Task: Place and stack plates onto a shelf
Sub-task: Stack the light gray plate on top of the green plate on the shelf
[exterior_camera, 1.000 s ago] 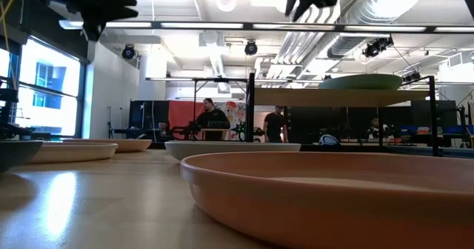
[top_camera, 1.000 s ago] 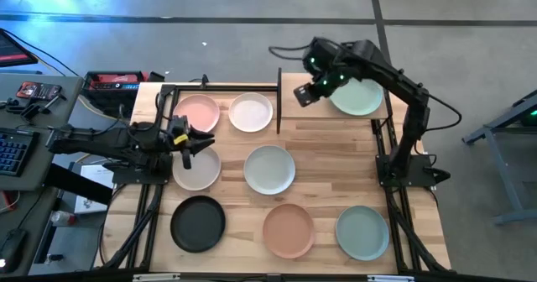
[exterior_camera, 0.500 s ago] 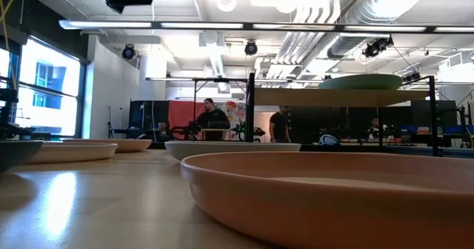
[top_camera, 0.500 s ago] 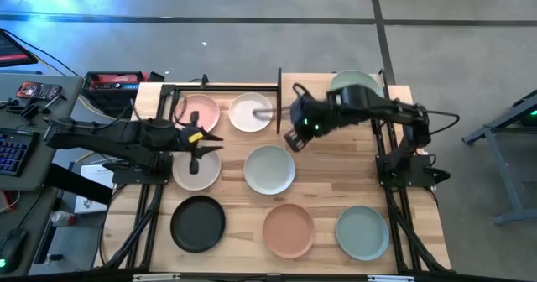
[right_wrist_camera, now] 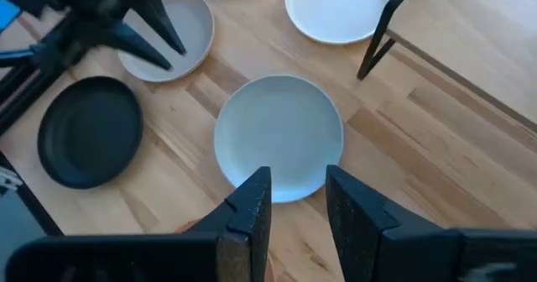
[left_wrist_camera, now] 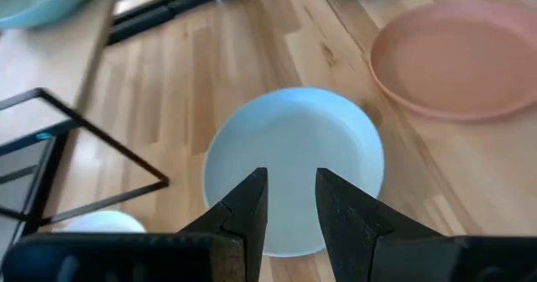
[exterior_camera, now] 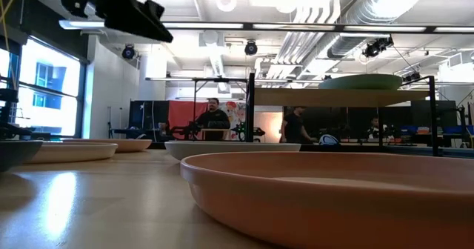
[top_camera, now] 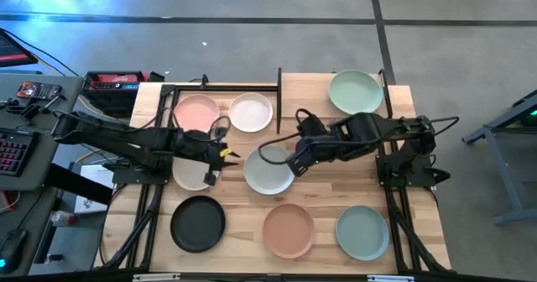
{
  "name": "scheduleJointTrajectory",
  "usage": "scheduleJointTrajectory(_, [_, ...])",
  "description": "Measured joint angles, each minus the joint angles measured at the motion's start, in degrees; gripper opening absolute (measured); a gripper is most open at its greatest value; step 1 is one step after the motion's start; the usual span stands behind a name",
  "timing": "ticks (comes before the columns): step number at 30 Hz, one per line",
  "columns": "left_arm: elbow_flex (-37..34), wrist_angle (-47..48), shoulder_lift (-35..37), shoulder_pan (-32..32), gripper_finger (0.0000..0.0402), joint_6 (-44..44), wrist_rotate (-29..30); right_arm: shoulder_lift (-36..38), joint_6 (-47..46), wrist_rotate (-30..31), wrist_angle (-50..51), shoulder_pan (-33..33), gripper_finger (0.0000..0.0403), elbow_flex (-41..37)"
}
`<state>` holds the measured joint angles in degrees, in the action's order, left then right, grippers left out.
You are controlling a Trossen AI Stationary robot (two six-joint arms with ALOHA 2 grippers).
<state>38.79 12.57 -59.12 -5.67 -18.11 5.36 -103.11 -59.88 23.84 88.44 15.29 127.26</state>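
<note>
With both the left tool [top_camera: 220,154] and right tool [top_camera: 293,163] spread and converging on the grey plate [top_camera: 269,169] lying mid-table, a collision or a nudged plate is judged possible.

left arm partly hides cream plate [top_camera: 190,174].

one plate [top_camera: 355,91] on the shelf [top_camera: 306,97], seven others on the tabletop [top_camera: 327,181] around it
</note>
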Motion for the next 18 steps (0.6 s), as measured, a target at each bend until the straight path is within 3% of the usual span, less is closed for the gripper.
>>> scheduleJointTrajectory(6, [0.0,-2.23,-6.77,0.0,0.0092,-3.37,-0.36,0.0,-1.81,3.14,0.0,1.74,0.0092,0.0])
scheduleJointTrajectory(18, [0.02,-6.8,-16.64,-0.97,0.0092,-10.72,-0.28,0.0,-1.65,3.14,0.01,1.75,0.0092,0.0])
